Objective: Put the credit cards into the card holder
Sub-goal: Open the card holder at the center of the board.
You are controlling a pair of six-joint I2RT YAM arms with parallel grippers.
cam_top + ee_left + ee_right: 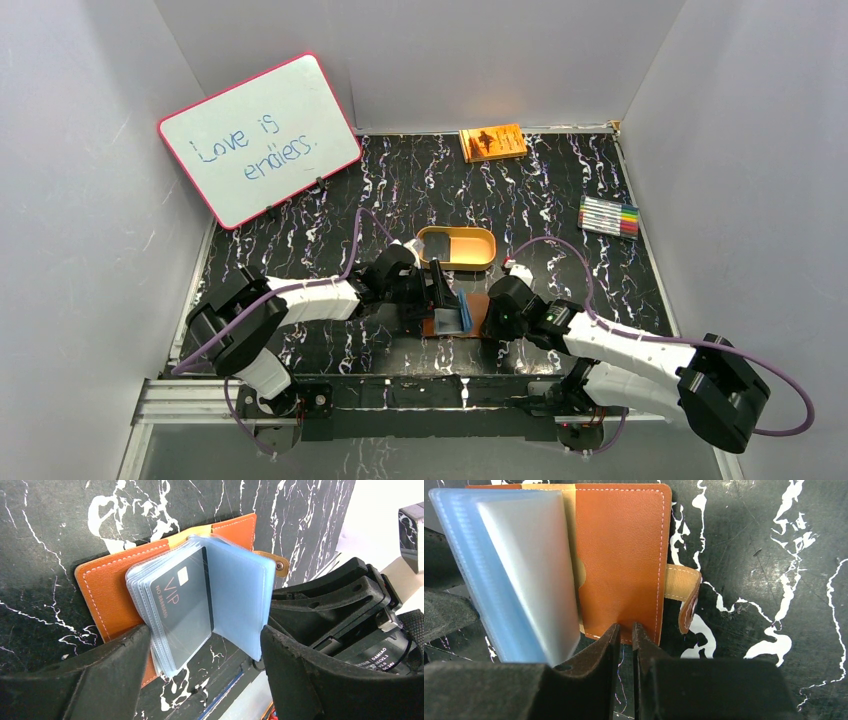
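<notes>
Right gripper (624,630): jaws nearly closed, apparently pressing down on the near edge of the card holder (619,555), which lies open. Left gripper (205,635): released, fingers straddling the clear sleeves (235,595). The sleeved credit card (185,605) reads "VIP". Beyond: tan tray (480,265); whiteboard (260,135), "Love is endless."

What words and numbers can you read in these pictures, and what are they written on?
"Love is endless." - handwritten on the whiteboard.
"VIP" - on the dark card inside the card holder.
"NO" and digits, same card: digits too small to trust.
"DAMIAO" - tiny label on the right arm; smaller print below unreadable.
Orange book, marker pack: too small to read.
</notes>
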